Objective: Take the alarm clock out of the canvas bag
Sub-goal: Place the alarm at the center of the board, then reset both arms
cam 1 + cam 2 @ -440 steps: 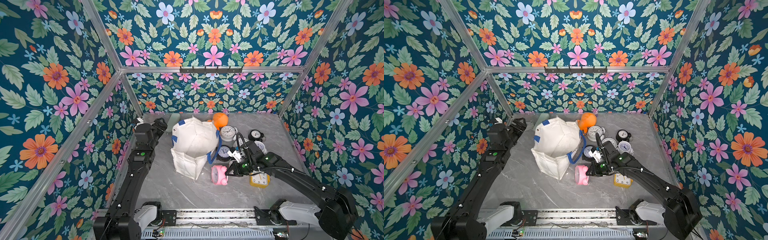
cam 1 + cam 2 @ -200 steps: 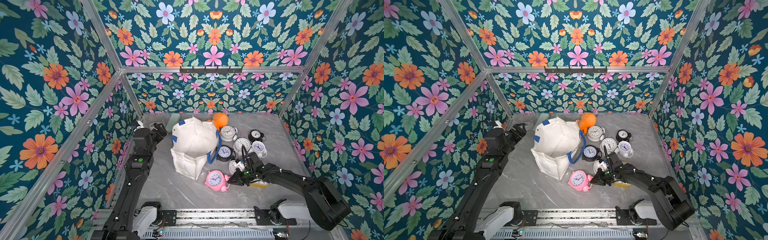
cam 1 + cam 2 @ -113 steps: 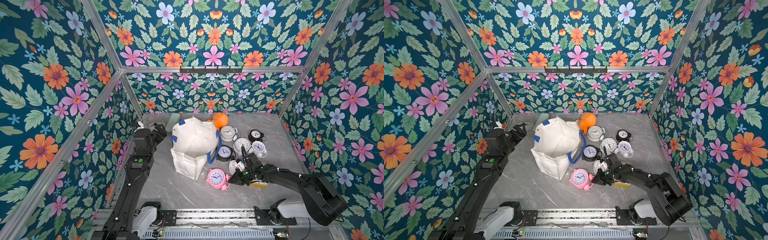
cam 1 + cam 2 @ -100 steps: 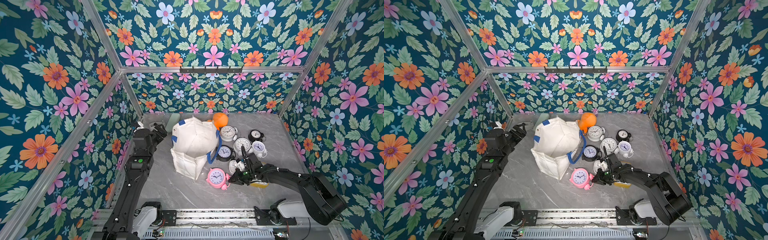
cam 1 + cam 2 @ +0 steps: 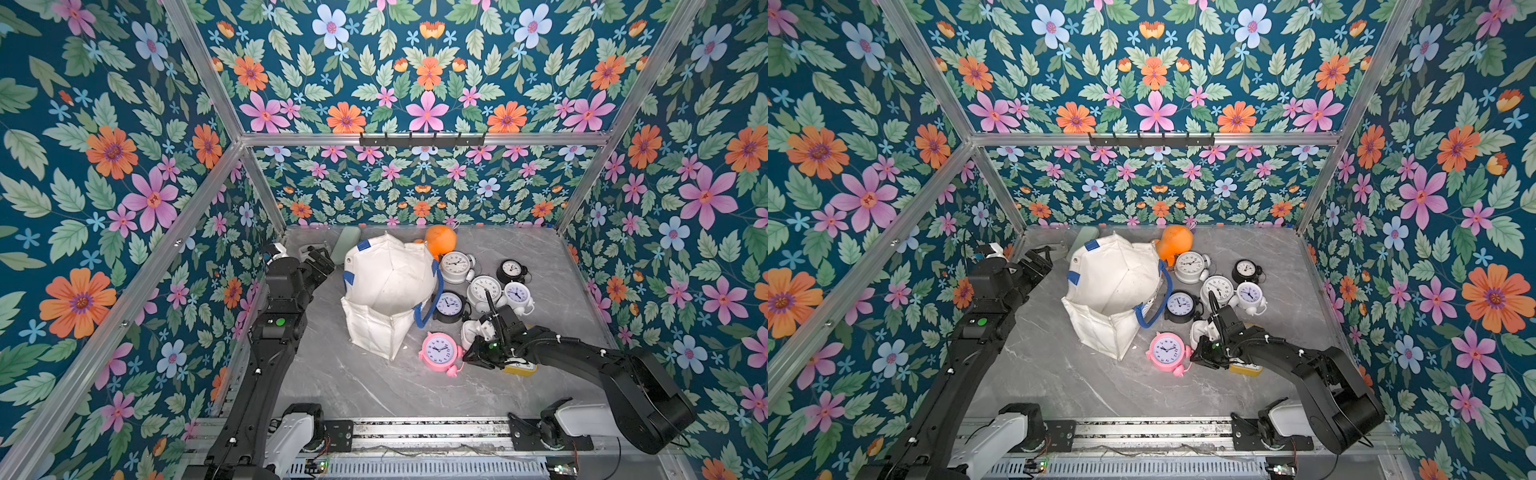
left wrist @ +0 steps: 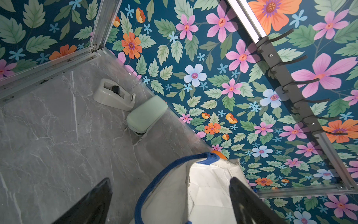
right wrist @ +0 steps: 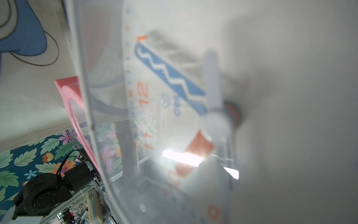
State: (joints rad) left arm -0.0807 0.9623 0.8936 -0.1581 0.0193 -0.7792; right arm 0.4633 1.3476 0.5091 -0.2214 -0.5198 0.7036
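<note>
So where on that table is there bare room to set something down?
Widest: the grey table strip between canvas bag, pink clock and front rail. Also the corner behind the small black clock. Right of the bag, clocks crowd together.

teal floral walls (image 5: 104, 166) edged with aluminium rails (image 5: 291, 139) — grey marble floor (image 5: 353, 386), evenly lit.

Pink alarm clock (image 5: 1165, 353) sat on marble table (image 5: 1059, 374), face showing, just beside the canvas bag (image 5: 1113, 291). Right gripper (image 5: 1197, 354) was at the clock's side away from the bag, grip unclear. Left gripper (image 5: 1040, 259) hung beyond the bag, apart.
</note>
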